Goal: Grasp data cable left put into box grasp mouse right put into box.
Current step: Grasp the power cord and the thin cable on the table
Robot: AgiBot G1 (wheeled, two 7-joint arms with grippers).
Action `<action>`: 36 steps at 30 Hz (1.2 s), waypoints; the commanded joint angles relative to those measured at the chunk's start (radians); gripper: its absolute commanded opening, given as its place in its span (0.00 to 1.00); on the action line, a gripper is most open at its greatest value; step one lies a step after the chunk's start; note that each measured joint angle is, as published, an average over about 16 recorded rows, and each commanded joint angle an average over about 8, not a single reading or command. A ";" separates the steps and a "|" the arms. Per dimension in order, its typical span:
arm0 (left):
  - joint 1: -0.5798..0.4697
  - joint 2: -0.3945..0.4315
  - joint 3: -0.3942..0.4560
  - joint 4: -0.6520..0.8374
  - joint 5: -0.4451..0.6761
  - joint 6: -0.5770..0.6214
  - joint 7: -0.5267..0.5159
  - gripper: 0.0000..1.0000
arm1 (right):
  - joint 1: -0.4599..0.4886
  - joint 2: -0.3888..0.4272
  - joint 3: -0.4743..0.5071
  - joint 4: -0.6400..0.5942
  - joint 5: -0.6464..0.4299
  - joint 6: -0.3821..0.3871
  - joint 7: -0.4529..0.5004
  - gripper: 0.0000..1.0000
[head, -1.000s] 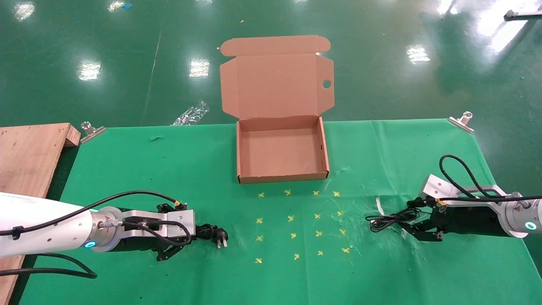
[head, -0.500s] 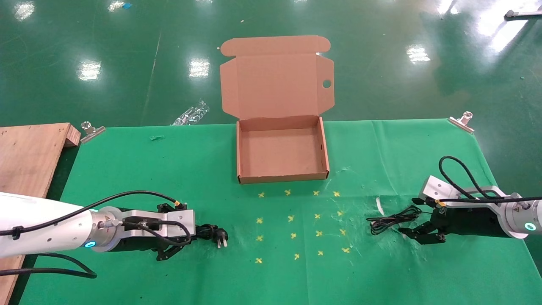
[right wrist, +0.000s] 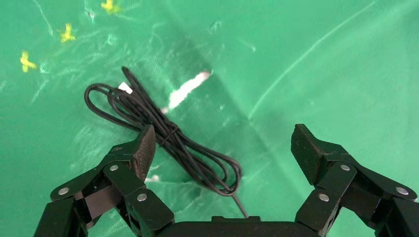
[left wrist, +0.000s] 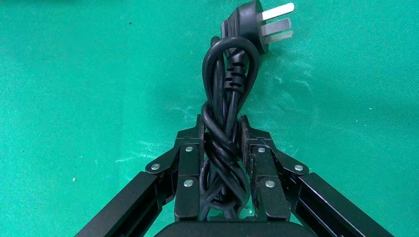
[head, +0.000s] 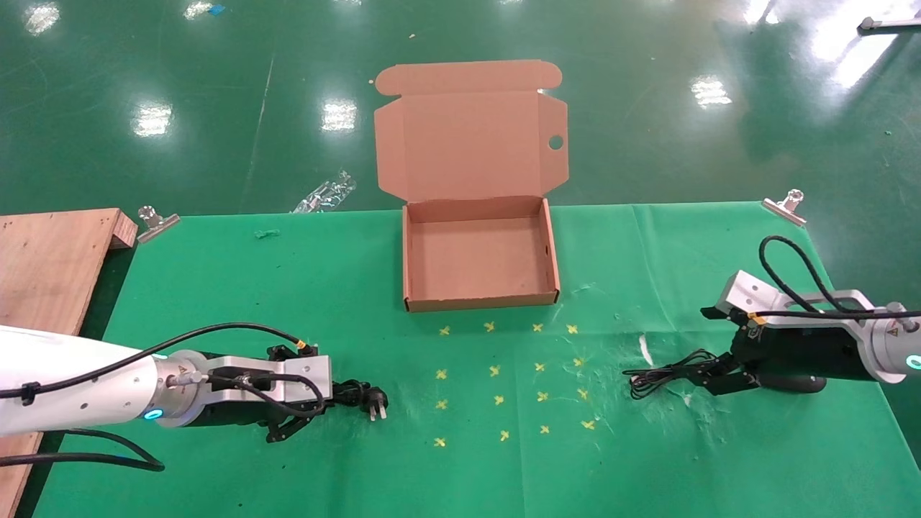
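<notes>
My left gripper (head: 316, 408) rests low on the green cloth at the front left, shut on the data cable (head: 357, 394). In the left wrist view its pads (left wrist: 245, 140) squeeze the twisted black bundle (left wrist: 225, 118), and the plug (left wrist: 254, 22) with silver prongs sticks out ahead. My right gripper (head: 712, 379) is open at the front right, with the mouse's thin cord (head: 662, 374) just ahead of it. In the right wrist view the cord (right wrist: 163, 131) lies beside one fingertip and runs under the palm of the gripper (right wrist: 225, 145). A dark rounded shape under the wrist (head: 795, 385) seems to be the mouse. The box (head: 480, 302) stands open at the back centre.
The box lid (head: 468, 137) leans back past the table's far edge. A wooden board (head: 50, 266) lies at the left edge. Metal clips (head: 155, 221) (head: 786, 204) hold the cloth's far corners. Yellow crosses (head: 504, 374) mark the cloth between the grippers.
My right gripper has opened wider and risen a little; the dark shape under its wrist now shows. The left gripper and data cable have not moved.
</notes>
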 commanded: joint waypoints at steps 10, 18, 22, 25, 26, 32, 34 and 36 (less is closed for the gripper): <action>0.000 0.000 0.000 0.001 0.000 0.000 0.001 0.00 | -0.009 -0.008 -0.025 0.002 -0.038 0.009 0.028 0.62; 0.000 0.000 0.000 0.001 0.000 0.000 0.001 0.00 | -0.017 0.003 -0.007 0.012 -0.012 0.021 0.024 0.00; 0.000 0.000 0.000 0.001 0.000 0.000 0.001 0.00 | -0.023 0.004 -0.006 0.015 -0.010 0.020 0.023 0.00; 0.000 0.000 0.000 0.001 0.000 0.000 0.001 0.00 | -0.026 0.003 -0.007 0.016 -0.011 0.019 0.026 0.00; 0.000 0.000 0.000 0.001 0.000 0.000 0.001 0.00 | -0.027 0.003 -0.007 0.017 -0.012 0.020 0.027 0.00; 0.000 0.000 0.000 0.001 0.000 0.000 0.001 0.00 | -0.030 0.005 -0.008 0.018 -0.013 0.023 0.035 0.00; 0.000 0.000 0.000 0.001 0.000 0.000 0.001 0.00 | -0.032 0.006 -0.008 0.018 -0.013 0.025 0.038 0.00; 0.000 0.000 0.000 0.001 0.000 0.000 0.001 0.00 | -0.032 0.007 -0.007 0.018 -0.013 0.027 0.041 0.00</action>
